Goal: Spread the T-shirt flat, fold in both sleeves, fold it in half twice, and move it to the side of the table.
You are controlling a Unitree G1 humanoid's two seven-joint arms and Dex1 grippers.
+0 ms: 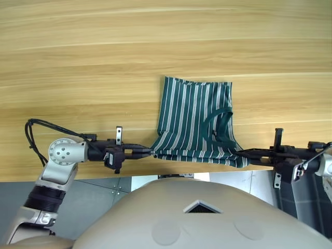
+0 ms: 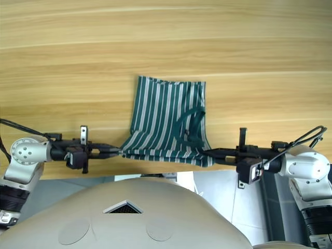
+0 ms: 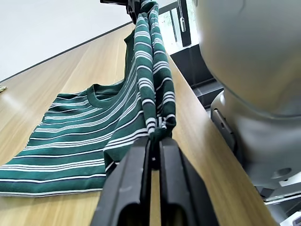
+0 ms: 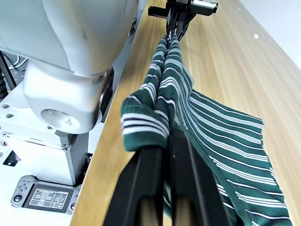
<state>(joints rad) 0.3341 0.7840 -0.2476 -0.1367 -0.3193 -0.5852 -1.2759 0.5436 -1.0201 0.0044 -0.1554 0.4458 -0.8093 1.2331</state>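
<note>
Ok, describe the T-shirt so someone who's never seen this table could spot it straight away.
Start at the wooden table and go to its near edge, in front of the robot. There the T-shirt lies partly folded, its near edge pinched at either end by the left gripper and right gripper. It is dark green with thin white stripes, against plain pale wood.

One green-and-white striped T-shirt [image 1: 192, 119] lies on one wooden table [image 1: 155, 41], reaching the table's near edge. Two grippers work that edge, both mine: my left gripper [image 1: 151, 152] and my right gripper [image 1: 240, 152], each with two fingers [image 3: 127, 188], four in all, each pair clamped on the shirt. One handheld controller [image 4: 42, 200] sits on my white base beside the table.
</note>
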